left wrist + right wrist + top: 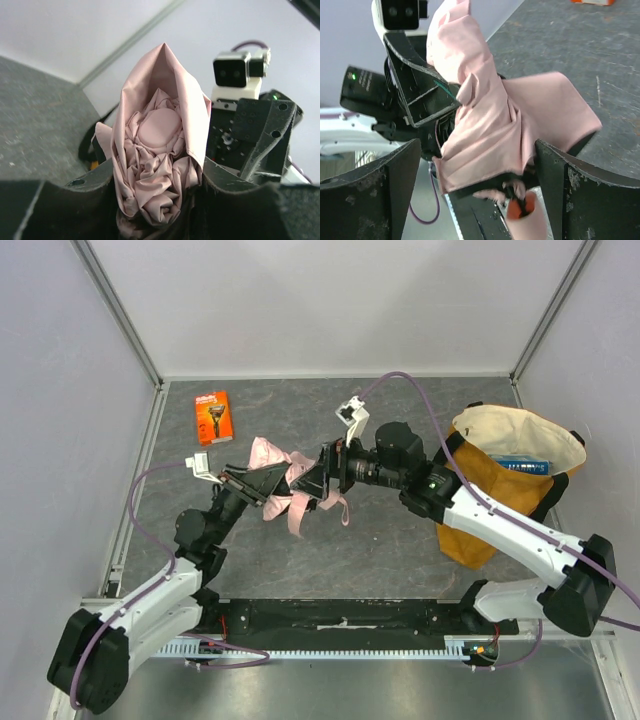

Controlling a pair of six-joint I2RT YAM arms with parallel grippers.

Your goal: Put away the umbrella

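Left gripper: clenched on the bunched end of the pink canopy.
Umbrella: collapsed, fabric loose and crumpled, mid-table between the two grippers; straps dangling below.
Right gripper: fingers spread wide, straddling the fabric, no pinch evident.
Tote bag: upright at far right, mouth open, well apart from the umbrella.
Done, by appearance: collapse only.
Left, by judgement: gathering the fabric, carrying it rightward, stowing it.
Orange packet: far left; razor pictured, lettering too small to read.
Blue box: inside the bag; white lettering, not legible.
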